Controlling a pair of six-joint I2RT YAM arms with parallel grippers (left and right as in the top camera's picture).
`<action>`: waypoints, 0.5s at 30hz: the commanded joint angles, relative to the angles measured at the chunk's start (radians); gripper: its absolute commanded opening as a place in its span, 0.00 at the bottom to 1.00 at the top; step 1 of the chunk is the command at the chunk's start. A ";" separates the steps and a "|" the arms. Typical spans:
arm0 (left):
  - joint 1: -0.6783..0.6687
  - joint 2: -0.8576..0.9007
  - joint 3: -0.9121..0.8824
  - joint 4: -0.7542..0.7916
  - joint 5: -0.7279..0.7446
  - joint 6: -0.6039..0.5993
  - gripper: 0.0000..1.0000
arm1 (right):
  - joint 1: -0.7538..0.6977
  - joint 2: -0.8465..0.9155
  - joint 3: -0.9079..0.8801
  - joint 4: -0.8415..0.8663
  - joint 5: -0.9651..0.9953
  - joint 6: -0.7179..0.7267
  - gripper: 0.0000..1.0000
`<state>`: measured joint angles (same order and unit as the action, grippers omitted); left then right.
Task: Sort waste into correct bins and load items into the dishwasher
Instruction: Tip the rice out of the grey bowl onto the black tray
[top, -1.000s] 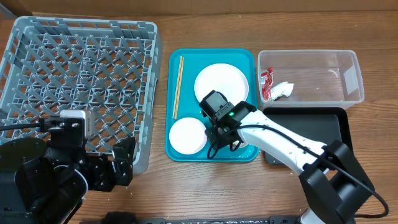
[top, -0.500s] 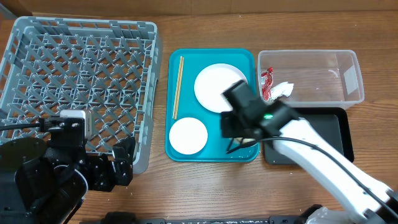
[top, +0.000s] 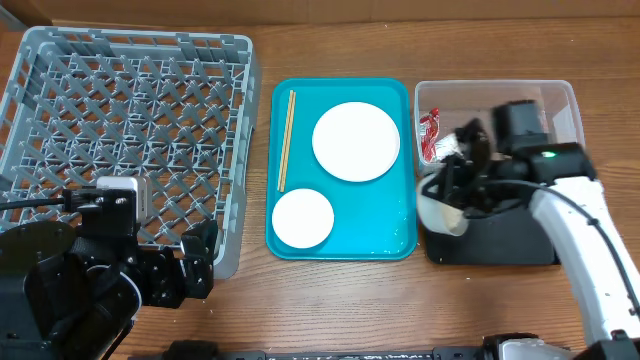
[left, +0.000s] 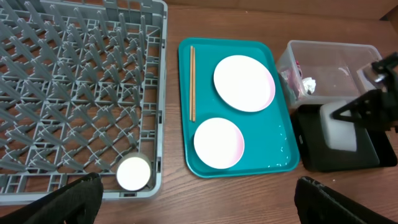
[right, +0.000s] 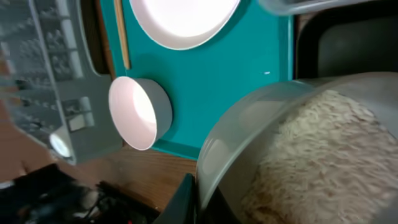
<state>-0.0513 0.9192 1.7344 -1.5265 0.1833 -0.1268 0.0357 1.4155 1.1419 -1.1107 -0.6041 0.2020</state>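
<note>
My right gripper (top: 452, 196) is shut on the rim of the pale green-rimmed bowl (top: 437, 207), held tilted on its side over the left end of the black tray (top: 520, 245). The right wrist view shows the bowl (right: 249, 124) full of rice grains (right: 311, 162). The red wrapper (top: 430, 133) and the white tissue (top: 455, 146) lie in the clear tub (top: 560, 105). The white plate (top: 356, 141), the small white bowl (top: 302, 218) and the chopsticks (top: 286, 140) lie on the teal tray (top: 395, 245). My left gripper (left: 199, 196) is open at the table's front.
The grey dish rack (top: 120, 120) fills the left side. A small white cup (left: 134, 172) stands in its front right corner. A few rice grains (left: 283, 149) lie on the teal tray's front right part.
My right gripper has carried the green-rimmed bowl from the teal tray rightward to above the black tray and tipped it on its side. The left arm has not moved.
</note>
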 joint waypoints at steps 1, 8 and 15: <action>-0.005 0.003 0.002 0.005 0.000 0.015 1.00 | -0.129 -0.008 -0.065 0.002 -0.245 -0.184 0.04; -0.005 0.003 0.002 0.005 0.000 0.015 1.00 | -0.335 0.057 -0.232 0.053 -0.565 -0.455 0.04; -0.005 0.003 0.002 0.005 0.001 0.015 1.00 | -0.466 0.177 -0.283 0.109 -0.831 -0.642 0.04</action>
<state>-0.0513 0.9192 1.7344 -1.5265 0.1837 -0.1268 -0.3908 1.5684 0.8627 -1.0096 -1.2163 -0.2970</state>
